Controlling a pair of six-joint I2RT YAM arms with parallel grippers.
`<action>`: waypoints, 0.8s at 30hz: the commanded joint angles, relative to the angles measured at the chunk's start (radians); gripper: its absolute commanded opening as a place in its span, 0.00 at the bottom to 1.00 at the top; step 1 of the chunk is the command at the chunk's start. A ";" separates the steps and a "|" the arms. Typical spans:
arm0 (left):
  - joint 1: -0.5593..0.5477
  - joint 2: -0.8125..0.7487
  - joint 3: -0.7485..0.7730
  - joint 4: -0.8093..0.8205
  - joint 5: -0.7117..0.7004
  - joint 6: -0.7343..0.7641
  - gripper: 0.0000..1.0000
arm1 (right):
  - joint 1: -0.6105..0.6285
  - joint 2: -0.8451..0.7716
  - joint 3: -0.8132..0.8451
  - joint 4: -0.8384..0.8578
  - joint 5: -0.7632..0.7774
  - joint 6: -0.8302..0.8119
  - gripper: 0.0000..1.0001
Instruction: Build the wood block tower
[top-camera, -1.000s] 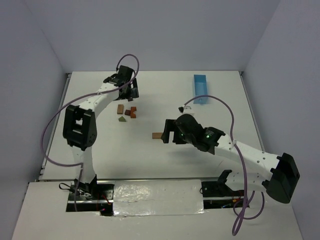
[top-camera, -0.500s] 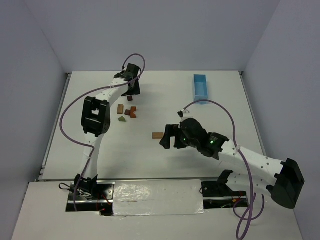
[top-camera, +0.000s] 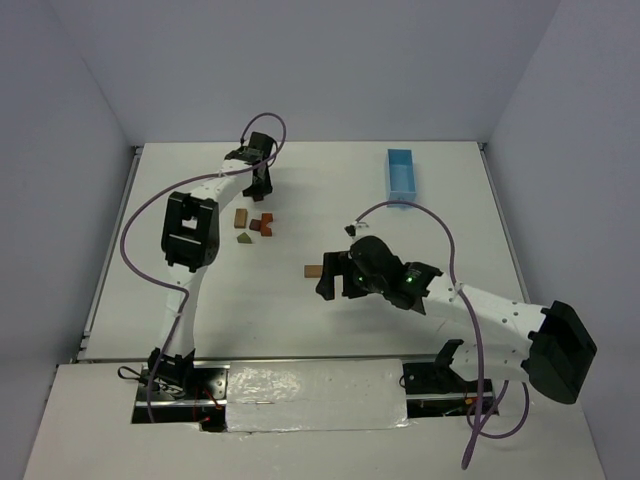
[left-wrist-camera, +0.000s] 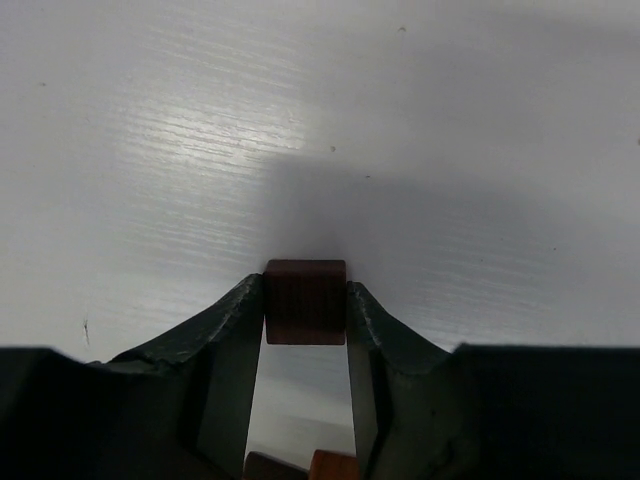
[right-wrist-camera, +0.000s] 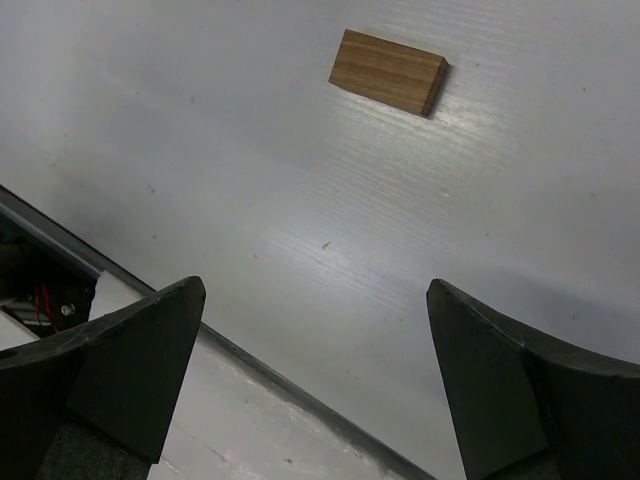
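On table (top-camera: 330, 190), L jaws clamp dark-red blk (left-wrist-camera: 305, 300); R jaws wide apart.

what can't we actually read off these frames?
- Top view: the reddish-brown block between the fingers of the left gripper is hidden under the wrist.
- Left wrist: a dark piece and an orange piece are cut off by the bottom edge, so their shapes are not readable in this view.
- Left wrist: whether the gripped block is off the table cannot be told.
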 joint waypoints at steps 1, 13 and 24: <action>0.013 -0.017 -0.020 0.044 0.016 -0.004 0.45 | -0.003 0.038 0.056 0.046 -0.014 -0.019 1.00; -0.057 -0.301 -0.189 0.096 0.004 -0.005 0.12 | -0.026 0.027 0.061 0.012 0.054 0.011 1.00; -0.329 -0.660 -0.623 0.152 -0.115 -0.166 0.06 | -0.104 -0.219 0.009 -0.201 0.157 0.019 1.00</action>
